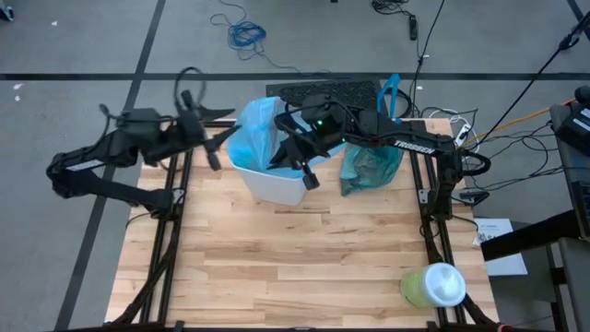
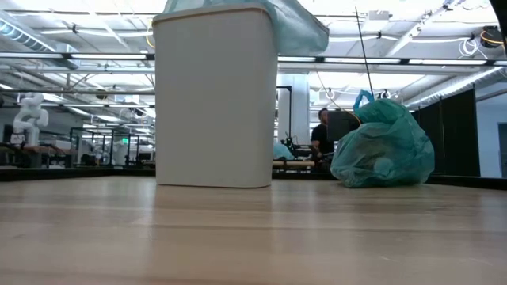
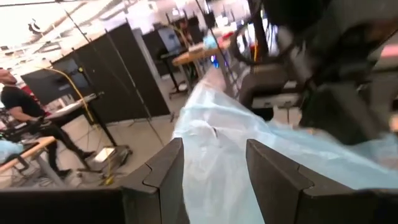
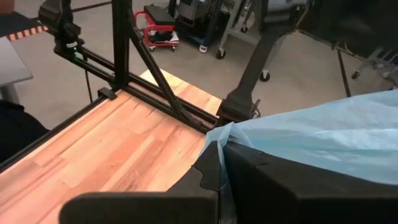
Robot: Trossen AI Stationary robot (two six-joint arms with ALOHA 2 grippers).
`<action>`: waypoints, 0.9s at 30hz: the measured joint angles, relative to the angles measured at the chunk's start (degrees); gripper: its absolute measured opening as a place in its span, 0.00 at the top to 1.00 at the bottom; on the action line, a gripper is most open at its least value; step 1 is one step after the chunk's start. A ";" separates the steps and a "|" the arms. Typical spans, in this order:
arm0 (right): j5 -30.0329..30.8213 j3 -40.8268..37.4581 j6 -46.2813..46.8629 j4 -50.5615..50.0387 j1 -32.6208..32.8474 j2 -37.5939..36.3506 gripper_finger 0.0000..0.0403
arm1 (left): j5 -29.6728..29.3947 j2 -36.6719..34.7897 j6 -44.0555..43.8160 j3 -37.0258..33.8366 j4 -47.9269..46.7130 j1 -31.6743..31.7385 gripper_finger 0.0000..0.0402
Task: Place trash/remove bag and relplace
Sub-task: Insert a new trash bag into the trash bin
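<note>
The right gripper (image 1: 304, 171) has its fingers pinched on the sky-blue bag (image 1: 258, 124) over the white bin (image 1: 277, 184); the left gripper (image 1: 214, 148) holds its fingers wide beside it. The tied teal bag (image 1: 371, 169) sits on the worktop (image 1: 295, 258) nearby, and a pale-green container (image 1: 431, 285) stands well apart.

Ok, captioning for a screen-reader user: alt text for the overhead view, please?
Two dark robot arms meet over a white bin at the table's far edge, fitting a pale blue bag over its rim. A filled teal bag sits beside the bin, under the right arm; a pale-green container lies at the near right corner.
</note>
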 joint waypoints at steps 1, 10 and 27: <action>0.04 0.00 -0.02 -0.09 0.09 0.00 1.00 | -0.06 1.21 1.03 0.88 -0.89 0.00 0.58; 0.15 0.00 -0.02 -2.06 0.14 0.00 1.00 | -1.83 9.60 4.44 7.35 -8.02 -0.03 0.58; 0.15 0.00 -0.02 -1.93 0.14 -0.07 1.00 | -1.91 14.09 5.93 8.94 -13.34 -0.04 0.90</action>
